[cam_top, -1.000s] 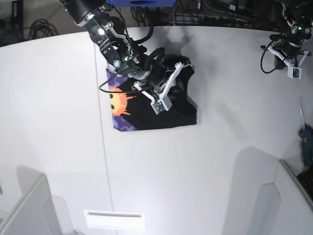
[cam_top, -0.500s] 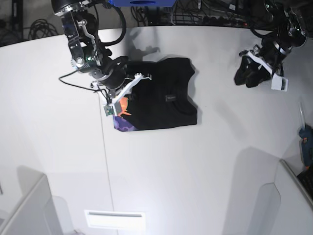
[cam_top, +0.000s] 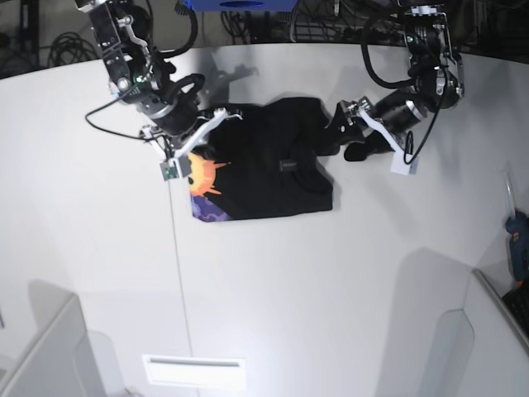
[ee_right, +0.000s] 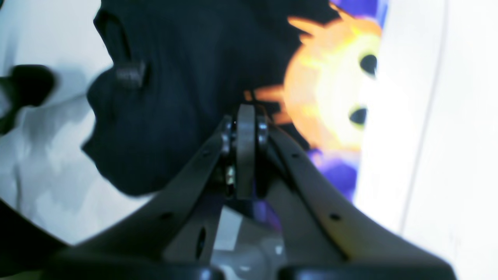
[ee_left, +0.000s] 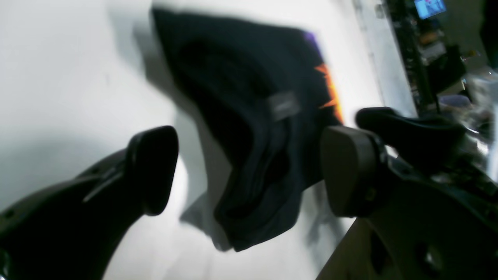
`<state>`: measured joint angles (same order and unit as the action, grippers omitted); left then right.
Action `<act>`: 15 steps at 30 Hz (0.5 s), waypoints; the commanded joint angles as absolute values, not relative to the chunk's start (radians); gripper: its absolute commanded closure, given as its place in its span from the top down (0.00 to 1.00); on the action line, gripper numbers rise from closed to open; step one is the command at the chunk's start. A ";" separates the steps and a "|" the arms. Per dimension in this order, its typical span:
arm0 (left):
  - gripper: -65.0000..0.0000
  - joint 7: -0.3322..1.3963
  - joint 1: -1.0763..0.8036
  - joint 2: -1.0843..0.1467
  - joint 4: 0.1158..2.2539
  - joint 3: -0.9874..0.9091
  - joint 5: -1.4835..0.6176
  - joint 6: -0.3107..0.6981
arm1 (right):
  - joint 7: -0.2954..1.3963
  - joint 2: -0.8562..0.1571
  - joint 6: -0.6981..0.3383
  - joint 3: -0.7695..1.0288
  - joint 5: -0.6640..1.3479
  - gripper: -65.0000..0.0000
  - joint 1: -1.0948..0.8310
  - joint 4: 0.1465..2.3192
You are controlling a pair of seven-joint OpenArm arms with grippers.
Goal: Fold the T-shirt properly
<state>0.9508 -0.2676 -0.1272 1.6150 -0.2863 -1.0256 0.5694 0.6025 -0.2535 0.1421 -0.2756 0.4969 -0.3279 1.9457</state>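
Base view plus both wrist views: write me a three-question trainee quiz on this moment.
1. True or false: the left tool is shut on the T-shirt.
2. Which part of the sun print shows in the base view? A) all of it B) only a strip along the shirt's edge nearest the right tool C) none
3. Fill in: in the right wrist view the right tool's fingers are ____ with no cloth between them.

Key:
1. False: it is open beside the shirt's edge, holding nothing.
2. B
3. closed together
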 commanded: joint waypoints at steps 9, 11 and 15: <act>0.85 0.929 -0.196 -0.039 1.618 -0.249 -0.911 0.515 | 0.565 -0.266 0.139 -0.203 0.495 0.00 -0.361 1.968; 0.85 0.929 -0.183 -0.018 1.618 -0.246 -0.875 0.476 | 0.565 -0.266 0.139 -0.203 0.495 0.00 -0.361 1.968; 0.84 0.929 -0.162 0.010 1.593 -0.246 -0.845 0.430 | 0.565 -0.266 0.139 -0.203 0.495 0.00 -0.363 1.968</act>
<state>0.9440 -0.1741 0.0143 1.5814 -0.2451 -0.8299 0.4324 0.5861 -0.2604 0.1429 -0.2085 0.4911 -0.3660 1.9469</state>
